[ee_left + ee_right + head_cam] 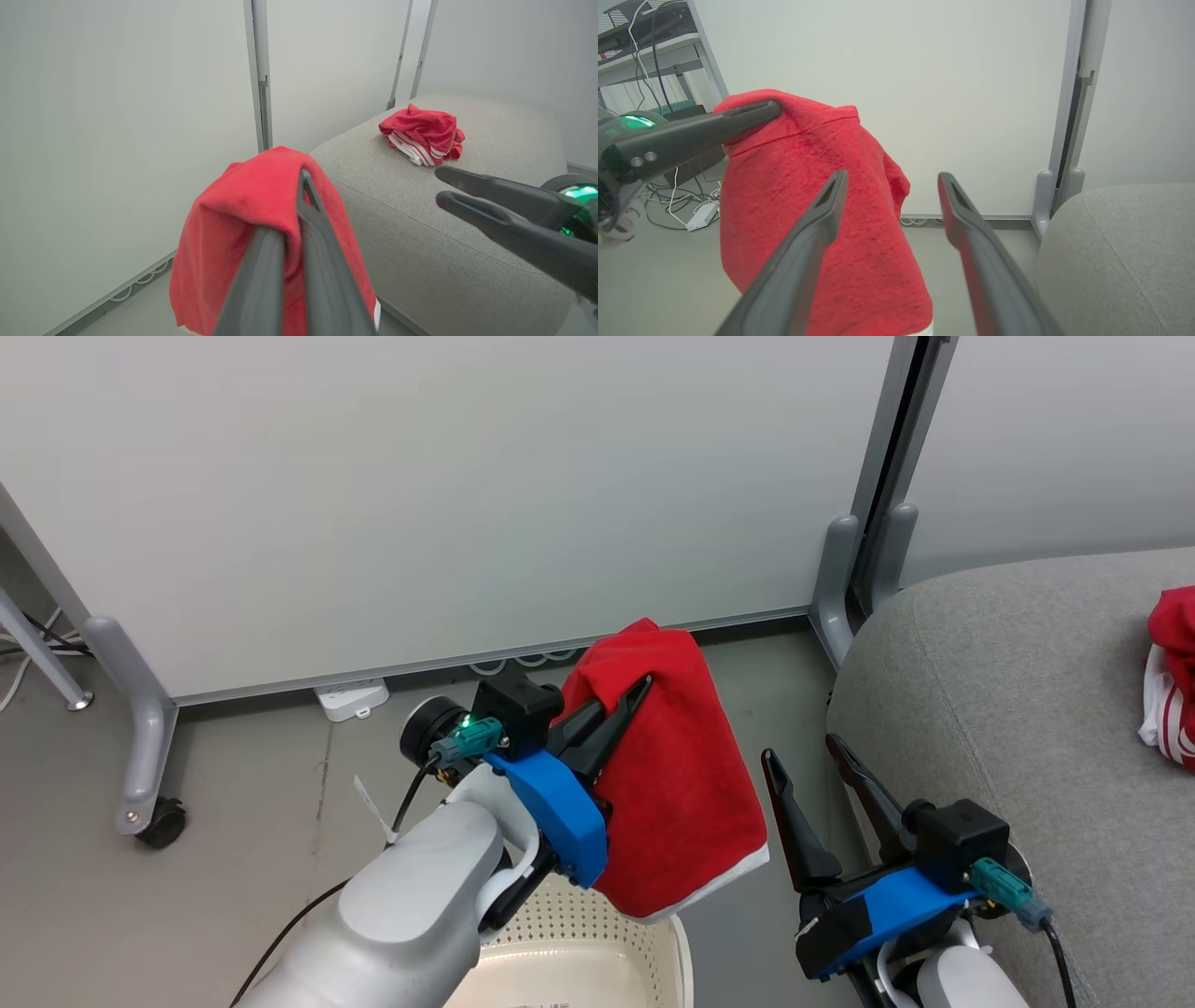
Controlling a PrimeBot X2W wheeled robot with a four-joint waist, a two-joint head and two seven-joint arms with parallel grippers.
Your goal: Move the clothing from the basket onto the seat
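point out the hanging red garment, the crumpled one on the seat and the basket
hanging red garment (pixel 681 784), head view, middle of the cloth
crumpled garment (pixel 423 133), left wrist view, red top folds
basket (pixel 569 924), head view, perforated wall

The place is recognised as a lab or test room rather than a home. The space is closed off by tall plain white partition panels (pixel 420 476), which are carried on grey tubular metal legs (pixel 140 728) fitted with black castor wheels (pixel 161 823). A smooth bare grey floor (pixel 261 821) is seen, and a white plastic power strip (pixel 352 698) is laid on it at the panel's foot. In the right wrist view, loose white and black cables (pixel 658 193) are trailed beneath a grey metal equipment rack (pixel 644 44). A home-like note is given by a large grey fabric-upholstered sofa cushion (pixel 1008 728).
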